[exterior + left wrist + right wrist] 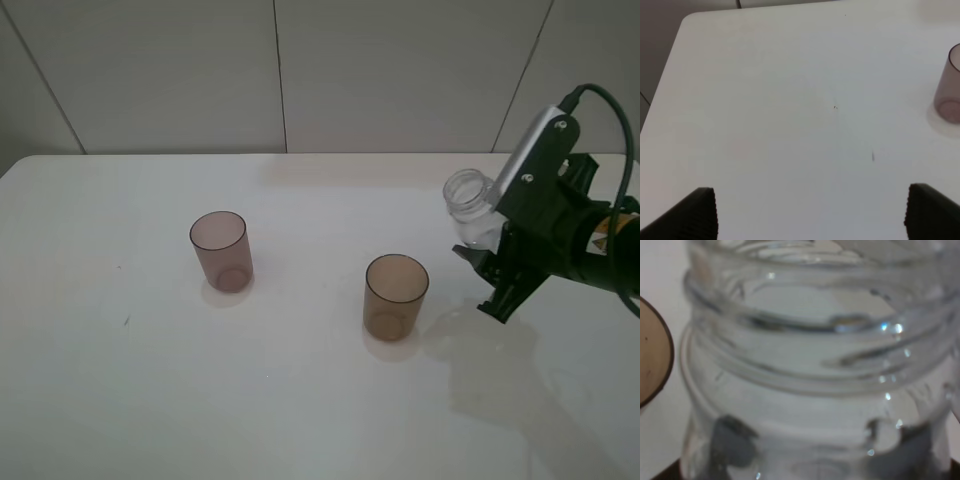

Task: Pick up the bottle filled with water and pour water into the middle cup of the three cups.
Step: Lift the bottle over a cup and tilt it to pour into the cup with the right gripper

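The clear capless bottle (pixel 468 205) is held in my right gripper (pixel 492 256), just right of the amber-brown middle cup (pixel 395 295), which stands upright on the white table. The bottle's mouth is higher than the cup's rim. In the right wrist view the bottle's threaded neck (pixel 820 340) fills the frame, with the amber cup's rim (pixel 652 360) at the edge. The pinkish-mauve cup (pixel 220 250) stands upright to the left. The dark grey cup is hidden. My left gripper (pixel 810 215) is open and empty over bare table, with the pinkish-mauve cup (pixel 949 85) off to its side.
The white table (pixel 300 400) runs to a tiled wall (pixel 280 70) at the back. The right arm's black body and cable (pixel 590 230) cover the table's right side. A table corner (pixel 687 20) shows in the left wrist view.
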